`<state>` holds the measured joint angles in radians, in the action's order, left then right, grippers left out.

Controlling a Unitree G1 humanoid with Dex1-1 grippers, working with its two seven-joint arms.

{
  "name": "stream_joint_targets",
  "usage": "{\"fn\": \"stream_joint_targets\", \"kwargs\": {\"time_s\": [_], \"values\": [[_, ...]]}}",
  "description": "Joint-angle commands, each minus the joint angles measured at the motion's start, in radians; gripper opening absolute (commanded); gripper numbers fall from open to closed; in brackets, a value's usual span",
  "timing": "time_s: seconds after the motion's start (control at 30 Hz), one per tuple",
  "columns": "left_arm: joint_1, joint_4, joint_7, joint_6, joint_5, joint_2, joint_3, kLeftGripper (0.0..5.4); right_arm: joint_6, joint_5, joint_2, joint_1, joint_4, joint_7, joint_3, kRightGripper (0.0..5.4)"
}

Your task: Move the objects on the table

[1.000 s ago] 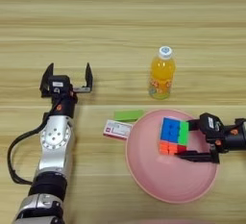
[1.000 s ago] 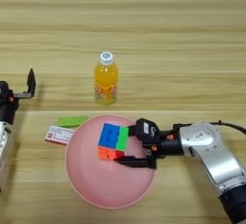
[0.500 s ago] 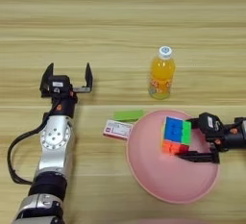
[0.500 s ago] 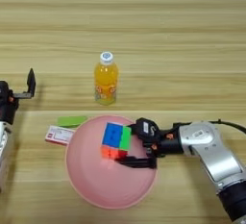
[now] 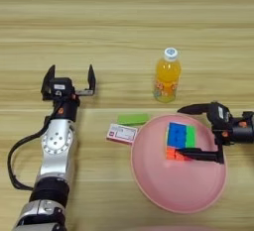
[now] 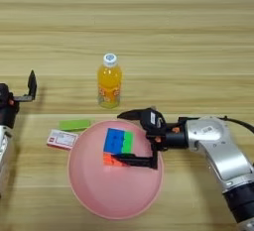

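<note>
My right fingers spread around the puzzle cube on the pink plate.

Largest to smallest: the desk (image 5: pixel 124 22); the pink plate (image 6: pixel 114 195) at near centre; my left gripper (image 5: pixel 69 79), fingers spread, over bare wood at left; my right gripper (image 6: pixel 133 137), one finger beyond the cube (image 6: pixel 118 145), one at its near edge; juice bottle (image 6: pixel 109 81) upright behind the plate; white-and-red box (image 5: pixel 121 133) touching the plate's left rim; green block (image 5: pixel 133 119) just behind the box.

We're looking steeply down from the head at the table (image 5: pixel 124 22) through both eyes, fairly close in, left eye reaching further left, right eye further right, and both catch the pink plate (image 6: pixel 99 195) and juice bottle (image 5: pixel 167 76).
</note>
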<state>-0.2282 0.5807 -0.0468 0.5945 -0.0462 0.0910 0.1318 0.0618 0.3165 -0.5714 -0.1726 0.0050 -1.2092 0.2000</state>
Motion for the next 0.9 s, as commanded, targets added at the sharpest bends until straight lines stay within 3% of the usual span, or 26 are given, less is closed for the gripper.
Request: {"fn": "stream_joint_targets", "kwargs": {"time_s": [0.03, 0.17, 0.43, 0.73, 0.9], "values": [[-0.01, 0.011, -0.001, 0.001, 0.001, 0.001, -0.001, 5.4, 0.048, 0.073, -0.006, -0.024, -0.059, -0.009, -0.047, 5.38], [-0.012, 0.013, 0.001, 0.002, 0.002, 0.0, -0.002, 5.4, 0.115, 0.201, 0.001, -0.042, -0.12, -0.006, -0.117, 5.38], [-0.013, 0.016, 0.002, 0.002, 0.002, -0.002, -0.002, 5.4, 0.177, 0.349, 0.006, -0.104, -0.148, 0.054, -0.263, 5.38], [-0.019, 0.025, 0.003, 0.003, 0.004, -0.002, -0.003, 5.4, 0.163, 0.312, 0.071, -0.203, -0.118, 0.26, -0.33, 5.38], [-0.019, 0.024, 0.003, 0.004, 0.003, -0.003, -0.003, 5.4, 0.16, 0.289, 0.113, -0.236, -0.186, 0.383, -0.334, 5.38]]}}
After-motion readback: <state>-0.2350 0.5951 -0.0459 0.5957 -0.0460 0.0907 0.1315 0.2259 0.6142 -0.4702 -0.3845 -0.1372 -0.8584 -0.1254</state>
